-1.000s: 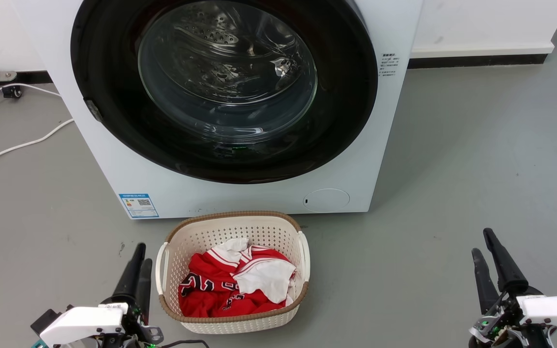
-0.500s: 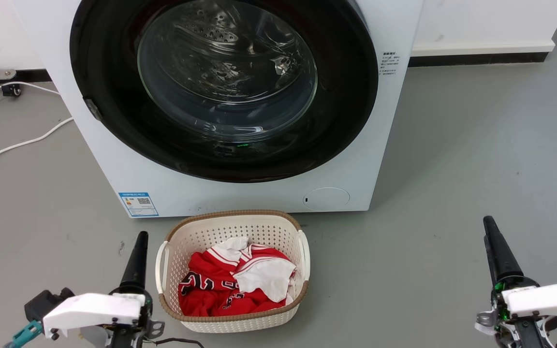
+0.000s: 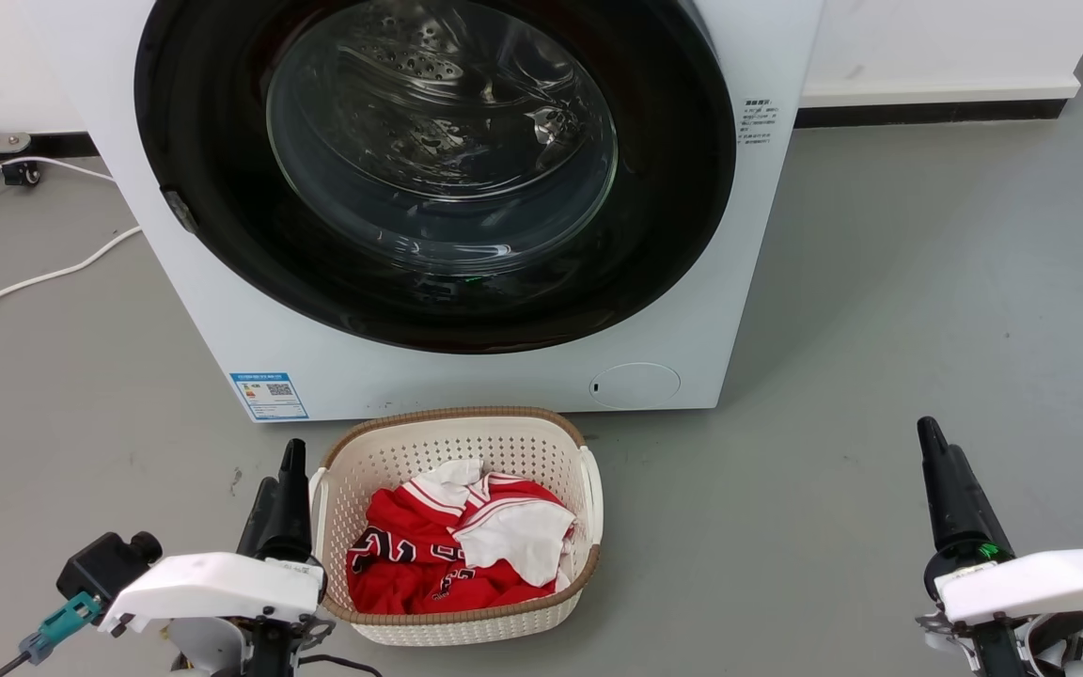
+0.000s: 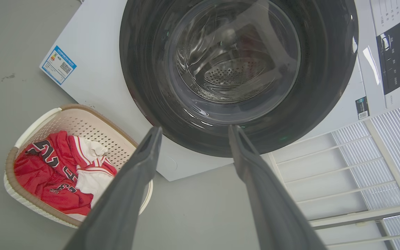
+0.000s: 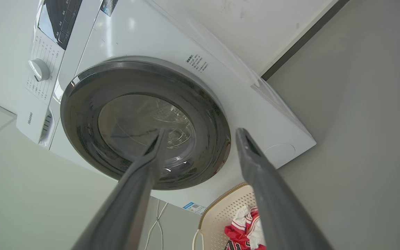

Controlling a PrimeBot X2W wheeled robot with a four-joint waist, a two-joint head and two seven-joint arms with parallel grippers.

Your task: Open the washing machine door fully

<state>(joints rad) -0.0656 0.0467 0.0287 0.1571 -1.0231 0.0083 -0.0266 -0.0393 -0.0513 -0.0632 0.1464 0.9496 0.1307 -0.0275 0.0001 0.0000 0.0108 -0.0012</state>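
1. washing machine door point(image 3: 438, 160): glossy black rim, clear glass middle
2. washing machine body point(image 3: 222, 348): plain white, with a little blue sticker point(image 3: 269, 397) on the left
3. basket point(image 3: 452, 416): cream, dotted with holes, brown rim
4. clothes point(image 3: 410, 555): red and white, black lettering
5. floor point(image 3: 880, 329): flat grey

The left end effector point(image 4: 194, 127) points its two dark fingers, spread well apart, toward the washing machine door point(image 4: 236, 66) — shut against the white machine point(image 4: 96, 69). At lower left, a cream basket point(image 4: 36, 119) on the grey floor point(image 4: 12, 34) holds a red-and-white garment point(image 4: 54, 166).
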